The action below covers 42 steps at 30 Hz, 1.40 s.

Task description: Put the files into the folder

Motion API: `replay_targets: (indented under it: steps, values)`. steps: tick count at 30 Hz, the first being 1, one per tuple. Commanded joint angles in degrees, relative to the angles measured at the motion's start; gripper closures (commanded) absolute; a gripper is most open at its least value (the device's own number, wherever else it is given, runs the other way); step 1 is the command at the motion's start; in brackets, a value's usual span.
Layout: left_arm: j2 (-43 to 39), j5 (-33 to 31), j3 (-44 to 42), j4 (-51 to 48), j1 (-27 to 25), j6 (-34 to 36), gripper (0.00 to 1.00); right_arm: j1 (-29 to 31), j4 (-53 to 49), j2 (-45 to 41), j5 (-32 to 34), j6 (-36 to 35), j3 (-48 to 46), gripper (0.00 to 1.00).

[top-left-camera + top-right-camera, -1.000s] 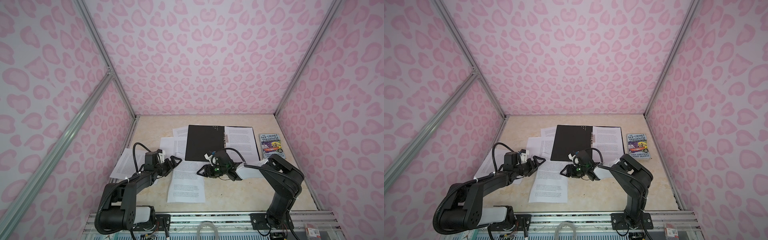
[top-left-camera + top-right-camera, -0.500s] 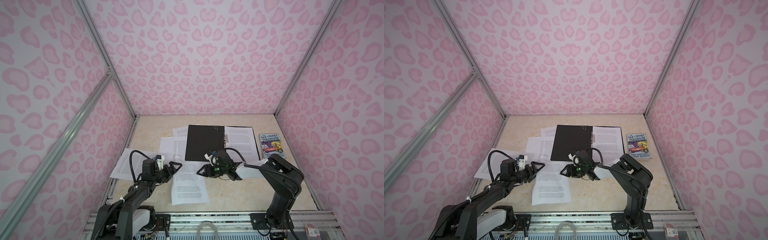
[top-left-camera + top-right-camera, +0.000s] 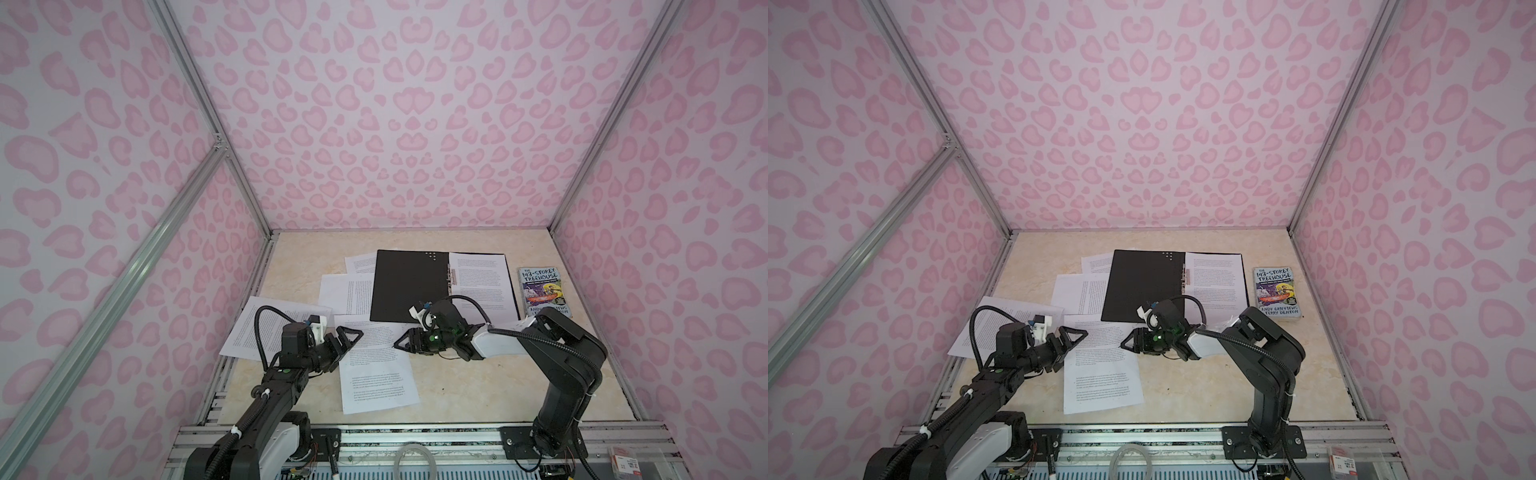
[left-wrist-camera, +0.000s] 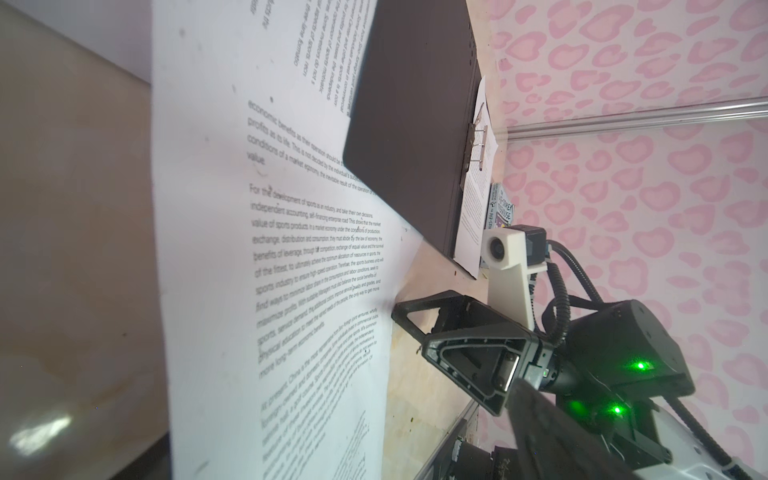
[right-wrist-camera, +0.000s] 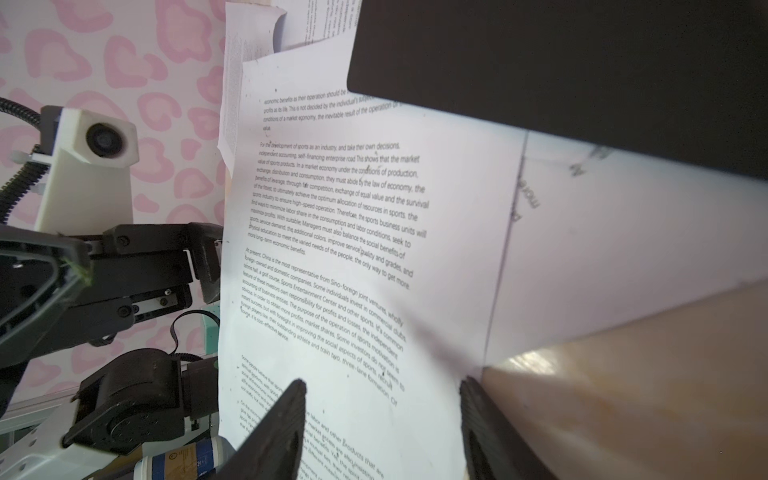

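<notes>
The folder (image 3: 405, 286) (image 3: 1140, 282) lies open at the back, black inside up, its metal clip (image 3: 451, 276) at the spine. One of the files (image 3: 482, 282) rests on its right half. Another printed sheet (image 3: 378, 382) (image 3: 1100, 382) lies flat in front, its far edge tucked under the folder (image 5: 561, 62). My left gripper (image 3: 349, 338) (image 3: 1071, 338) stands open at that sheet's left edge. My right gripper (image 3: 399, 344) (image 5: 382, 384) is open and low at its right edge, holding nothing. The two grippers face each other across the sheet (image 4: 232, 291).
More loose sheets lie left of the folder (image 3: 345, 295) (image 3: 359, 264) and by the left wall (image 3: 266, 332). A colourful paperback (image 3: 544, 291) sits at the back right. Pink patterned walls close in three sides.
My left arm has risen a little and its gripper has drawn slightly toward the front. The front sheet has slid a little toward the front right. The right arm is still.
</notes>
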Motion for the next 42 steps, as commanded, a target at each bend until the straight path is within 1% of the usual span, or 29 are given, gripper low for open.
replay_targets:
  steps: [1, 6, 10, 14, 15, 17, 22, 23, 30, 33, 36, 39, 40, 41, 42]
  values:
    - [-1.3, -4.1, 1.1, -5.7, 0.0, 1.5, 0.13, 0.0, 0.4, 0.2, 0.1, 0.3, -0.4, 0.4]
    - [0.4, -3.7, 1.5, -4.0, 0.0, 1.6, 0.22, -0.1, 0.6, -0.1, -0.1, 0.3, -0.5, 0.4]
    - [1.4, -3.6, 1.8, -3.3, 0.0, 1.8, 0.34, -0.3, 0.7, -0.3, -0.1, 0.3, -0.6, 0.4]
    - [2.3, -4.1, 2.1, -2.9, -0.2, 1.8, 0.5, -0.3, 0.9, -0.4, -0.2, 0.3, -0.7, 0.39]
    - [2.7, -4.2, 2.1, -2.7, -0.3, 1.9, 0.53, -0.3, 1.1, -0.5, -0.3, 0.4, -0.7, 0.39]
    - [3.4, -4.4, 2.2, -2.3, -0.7, 1.9, 0.58, -0.4, 1.2, -0.8, -0.3, 0.3, -1.0, 0.38]
    - [5.2, -5.1, 2.5, -1.2, -1.7, 1.9, 0.62, -0.5, 1.2, -1.1, -0.2, 0.2, -1.1, 0.38]
    - [5.5, -5.2, 2.6, -1.1, -1.7, 1.9, 0.68, -0.5, 1.4, -1.1, -0.3, 0.2, -1.1, 0.38]
    - [7.9, -5.7, 3.0, 0.4, -2.5, 1.8, 0.85, -0.6, 1.8, -1.0, -0.7, 0.5, -1.2, 0.38]
    - [8.8, -5.6, 3.6, 0.2, -2.8, 2.0, 0.96, -0.6, 1.9, -1.1, -0.7, 0.4, -1.2, 0.38]
    - [7.1, -6.6, 5.4, -3.4, -2.8, 3.4, 0.96, -0.7, 1.8, -1.8, -0.6, 0.0, -1.3, 0.38]
    - [2.6, -9.4, 8.6, -11.3, -2.9, 5.4, 0.96, -0.8, -0.4, -4.2, 1.1, -2.0, -1.5, 0.36]
    - [0.8, -10.9, 10.1, -15.0, -2.9, 6.2, 0.96, -0.9, -2.1, -5.5, 2.3, -3.2, -1.4, 0.33]
    - [-1.0, -12.0, 11.2, -17.9, -2.9, 7.1, 0.96, -1.0, -3.7, -6.9, 3.7, -4.4, -1.4, 0.25]
    - [-2.6, -12.5, 12.2, -20.1, -2.9, 7.7, 0.96, -1.0, -5.0, -7.9, 4.8, -5.4, -1.4, 0.22]
